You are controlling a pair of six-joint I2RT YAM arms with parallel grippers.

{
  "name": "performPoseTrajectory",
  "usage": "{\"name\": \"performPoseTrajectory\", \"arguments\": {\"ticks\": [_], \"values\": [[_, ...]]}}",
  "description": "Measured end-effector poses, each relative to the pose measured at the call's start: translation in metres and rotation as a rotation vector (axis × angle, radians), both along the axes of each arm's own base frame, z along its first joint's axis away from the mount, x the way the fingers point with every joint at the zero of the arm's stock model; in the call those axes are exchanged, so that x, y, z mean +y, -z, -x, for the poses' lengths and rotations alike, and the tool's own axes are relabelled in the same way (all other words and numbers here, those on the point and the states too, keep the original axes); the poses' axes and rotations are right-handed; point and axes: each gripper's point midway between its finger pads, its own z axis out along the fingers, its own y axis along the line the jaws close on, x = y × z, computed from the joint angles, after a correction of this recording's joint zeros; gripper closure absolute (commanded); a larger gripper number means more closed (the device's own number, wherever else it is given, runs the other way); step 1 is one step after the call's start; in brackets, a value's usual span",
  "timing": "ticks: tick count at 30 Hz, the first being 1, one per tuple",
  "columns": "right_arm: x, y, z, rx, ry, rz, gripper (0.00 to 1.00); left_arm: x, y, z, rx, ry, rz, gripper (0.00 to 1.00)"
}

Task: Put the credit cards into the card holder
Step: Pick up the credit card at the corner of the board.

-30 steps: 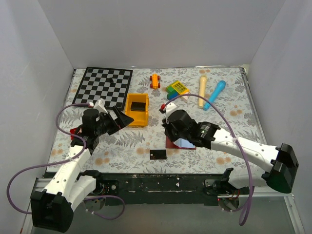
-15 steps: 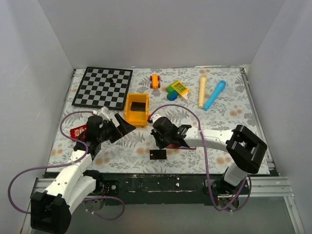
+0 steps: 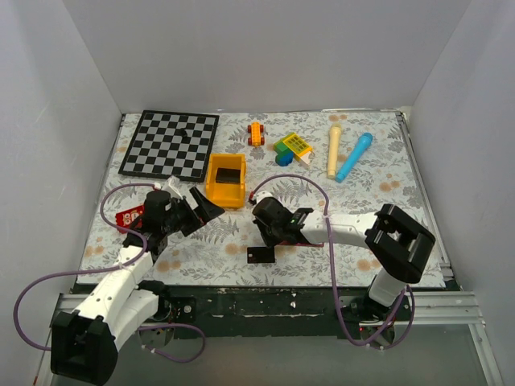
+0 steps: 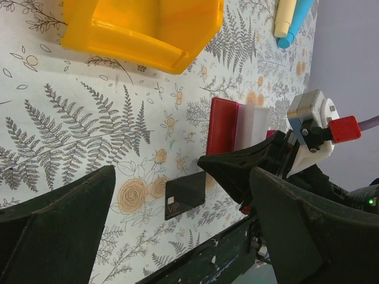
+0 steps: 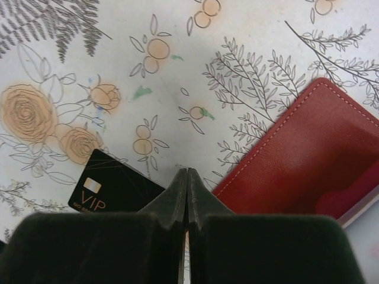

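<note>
Black and marked VIP, one credit card (image 5: 112, 180) is seen lying flat on the floral table cover (image 5: 177, 71), just beside the maroon card holder (image 5: 302, 160). The right gripper (image 5: 187, 177) is closed completely with nothing gripped, its tips over the gap between them. The left gripper (image 3: 205, 211) is spread wide and is empty.

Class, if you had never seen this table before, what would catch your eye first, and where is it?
The yellow bin stands out mid-table, with the checkerboard in the far left corner. Nearer the front edge, the right fingers are shut, pointing down between a black card marked VIP and the maroon holder.
</note>
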Motion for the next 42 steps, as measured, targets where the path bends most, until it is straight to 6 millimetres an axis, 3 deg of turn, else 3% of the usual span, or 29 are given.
{"name": "performPoseTrajectory", "arguments": {"ticks": [12,29,35,42], "values": [[-0.013,0.007,0.004,0.001,0.028,0.013,0.99,-0.001,0.001,0.000,0.003,0.002,-0.001,0.02],[-0.007,0.007,0.046,0.118,-0.088,-0.049,0.99,-0.004,0.005,-0.002,0.013,0.010,-0.002,0.02],[-0.008,0.006,0.042,0.100,-0.079,-0.033,0.99,-0.005,0.004,-0.002,0.010,0.012,-0.001,0.02],[0.012,0.004,0.031,0.084,-0.090,-0.035,0.99,-0.004,-0.001,-0.004,-0.002,-0.007,0.018,0.02]]}}
